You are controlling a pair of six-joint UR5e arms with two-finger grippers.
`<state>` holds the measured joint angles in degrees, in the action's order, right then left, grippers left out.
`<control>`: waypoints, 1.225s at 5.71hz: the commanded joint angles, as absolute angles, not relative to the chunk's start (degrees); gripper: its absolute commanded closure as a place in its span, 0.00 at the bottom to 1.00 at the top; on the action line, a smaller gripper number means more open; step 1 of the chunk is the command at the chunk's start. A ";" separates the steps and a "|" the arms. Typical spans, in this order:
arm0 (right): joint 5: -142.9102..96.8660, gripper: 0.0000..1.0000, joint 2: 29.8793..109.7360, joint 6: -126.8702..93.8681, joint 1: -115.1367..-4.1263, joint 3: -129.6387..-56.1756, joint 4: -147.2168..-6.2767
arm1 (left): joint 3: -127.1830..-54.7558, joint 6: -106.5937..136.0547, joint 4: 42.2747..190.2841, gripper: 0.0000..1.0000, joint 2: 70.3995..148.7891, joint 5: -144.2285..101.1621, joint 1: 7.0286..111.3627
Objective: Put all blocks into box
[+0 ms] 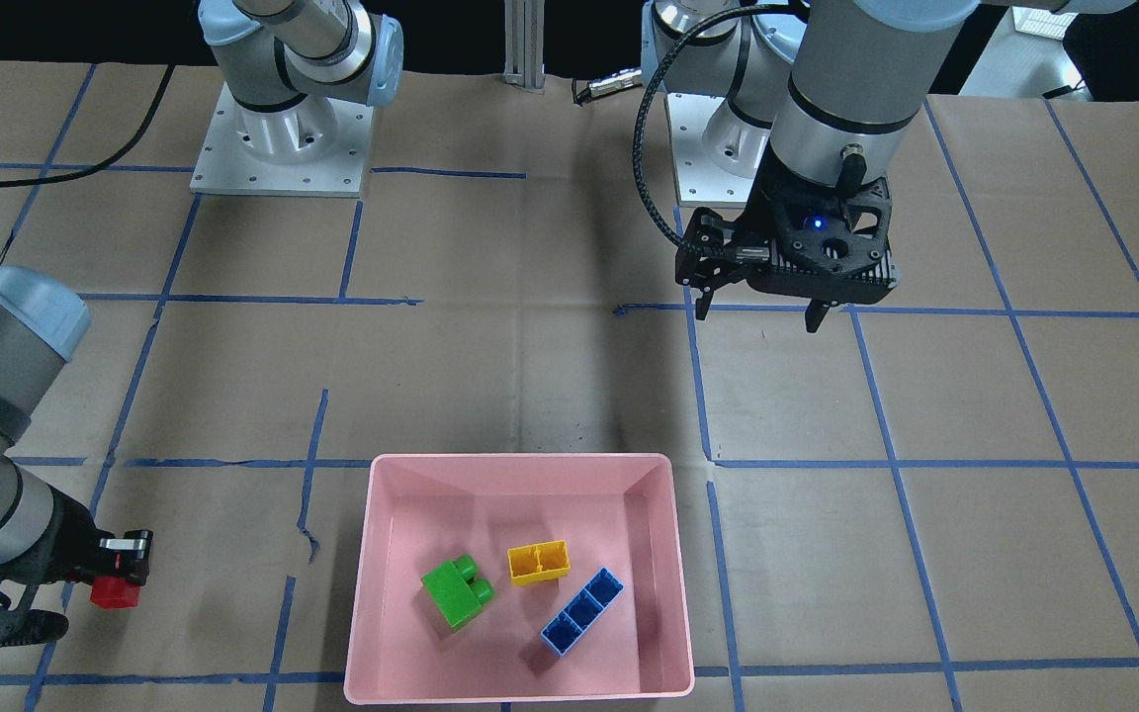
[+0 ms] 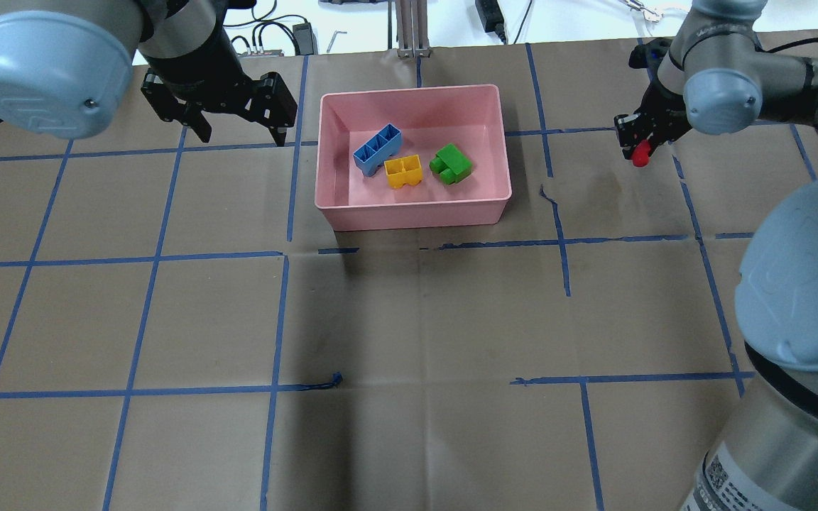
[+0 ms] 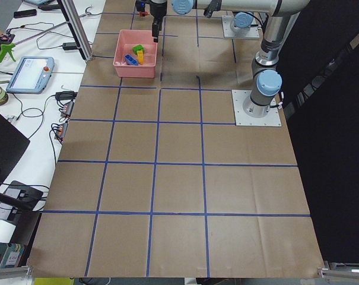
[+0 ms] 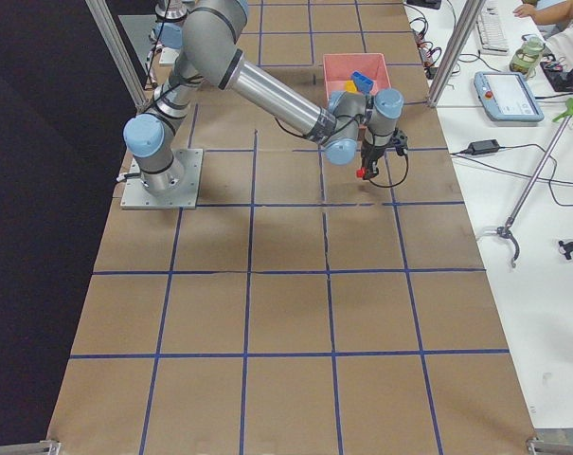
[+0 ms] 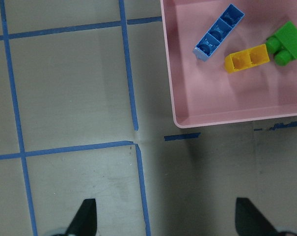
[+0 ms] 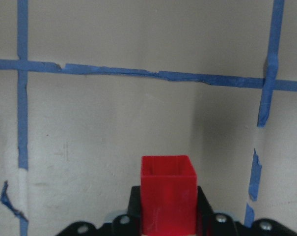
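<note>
red block [image 6: 168,189] pinched in right claw [image 2: 641,147]

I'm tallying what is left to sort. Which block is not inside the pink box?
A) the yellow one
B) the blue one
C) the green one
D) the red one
D: the red block is clamped in the right gripper, well to the side of the pink box, where the green block, yellow block and blue block lie.
</note>
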<state>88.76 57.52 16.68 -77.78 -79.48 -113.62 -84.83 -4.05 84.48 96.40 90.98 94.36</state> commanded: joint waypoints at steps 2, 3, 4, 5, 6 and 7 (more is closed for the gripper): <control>88.24 0.71 59.06 2.36 -87.13 -67.52 -100.38 | -84.73 -4.66 85.34 0.00 95.37 91.05 93.78; 88.16 0.71 58.19 -8.16 -93.10 -66.89 -101.33 | -84.73 -4.66 85.34 0.00 95.19 91.05 93.69; 88.07 0.71 55.66 -17.31 -98.73 -64.80 -102.47 | -84.64 -4.66 85.69 0.00 95.19 91.05 93.69; 88.07 0.71 52.42 -24.62 -103.49 -62.43 -102.57 | -84.64 -4.66 85.78 0.00 95.10 91.14 93.69; 88.15 0.71 49.16 -27.31 -106.58 -62.40 -103.44 | -84.64 -4.66 85.96 0.00 94.75 91.23 93.78; 88.15 0.63 46.96 -27.16 -106.79 -62.58 -103.62 | -84.73 -4.57 88.13 0.00 93.35 91.32 93.69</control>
